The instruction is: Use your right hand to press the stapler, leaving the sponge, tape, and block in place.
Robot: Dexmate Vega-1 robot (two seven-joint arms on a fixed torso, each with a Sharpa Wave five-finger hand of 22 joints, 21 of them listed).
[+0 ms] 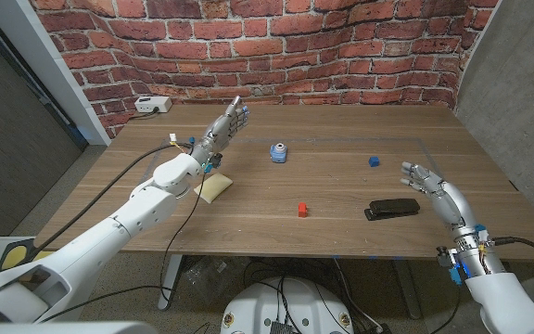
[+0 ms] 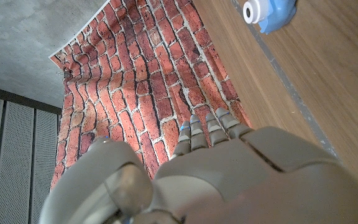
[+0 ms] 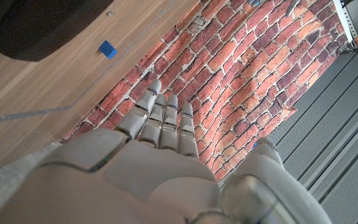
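Brick wall behind, wooden tabletop (image 1: 248,199) in front. Your right hand (image 1: 426,179) hangs above the surface, fingers apart, holding nothing, just beside the black stapler (image 1: 392,209) but not touching it. Stapler lies near your right edge, unpressed. Sponge (image 1: 213,186) sits under your left arm; tape (image 1: 278,152), blue block (image 1: 375,160) and red block (image 1: 302,210) stand well apart. Left hand (image 1: 228,122) raised, fingers apart, empty. Press not yet begun: reach and push-down both remain.
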